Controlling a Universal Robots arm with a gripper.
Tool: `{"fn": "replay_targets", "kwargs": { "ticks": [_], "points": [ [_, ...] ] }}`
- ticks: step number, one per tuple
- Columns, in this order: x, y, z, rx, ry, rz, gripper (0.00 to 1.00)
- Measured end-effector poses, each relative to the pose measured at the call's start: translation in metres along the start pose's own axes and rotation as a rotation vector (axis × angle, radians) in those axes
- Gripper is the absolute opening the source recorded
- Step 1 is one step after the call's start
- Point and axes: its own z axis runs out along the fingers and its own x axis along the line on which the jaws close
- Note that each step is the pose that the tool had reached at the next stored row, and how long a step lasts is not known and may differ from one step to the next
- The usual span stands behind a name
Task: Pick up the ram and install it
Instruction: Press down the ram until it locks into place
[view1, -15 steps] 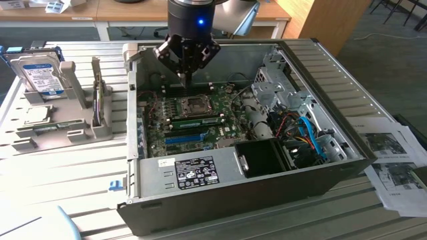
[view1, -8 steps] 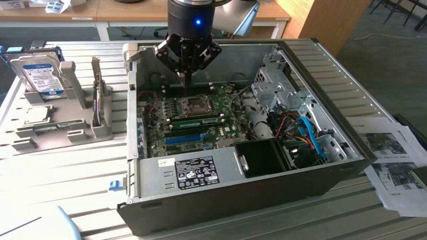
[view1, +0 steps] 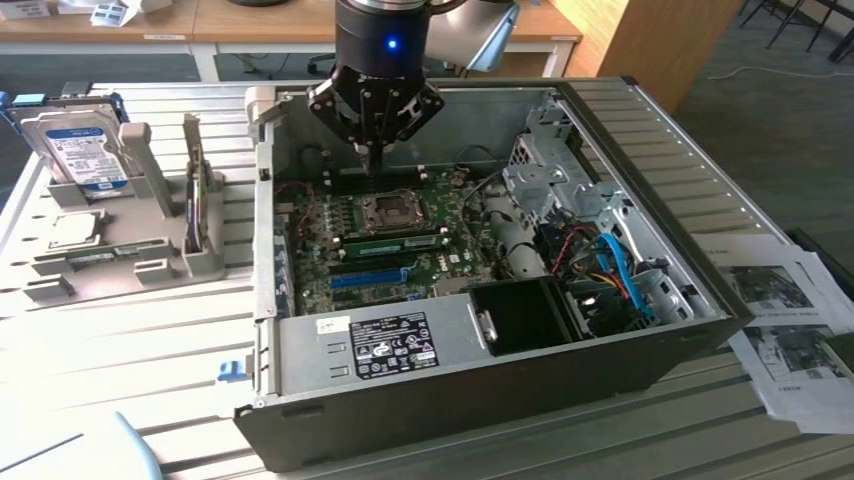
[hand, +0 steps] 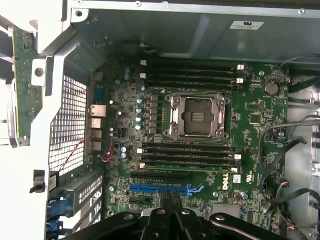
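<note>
Exterior view: open computer case (view1: 667, 330) holds motherboard (view1: 387, 250), seated ram (view1: 394, 243).

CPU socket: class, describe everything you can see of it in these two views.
The CPU socket is square, with a silvery metal frame around a dark centre, and no cooler covers it. It lies flat on the green motherboard, between two banks of long black slots. Nothing rests on it.
</note>
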Motion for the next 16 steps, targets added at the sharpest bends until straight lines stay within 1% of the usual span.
{"fn": "replay_targets", "kwargs": {
  "ticks": [8, 12, 16],
  "points": [
    [-0.001, -0.0001, 0.0, 0.0, 0.0, 0.0, 0.09],
    [-0.009, -0.0002, 0.0, -0.0001, 0.0, 0.001, 0.09],
    [-0.021, -0.0006, -0.0004, -0.0001, 0.0005, 0.002, 0.09]
  ]
}}
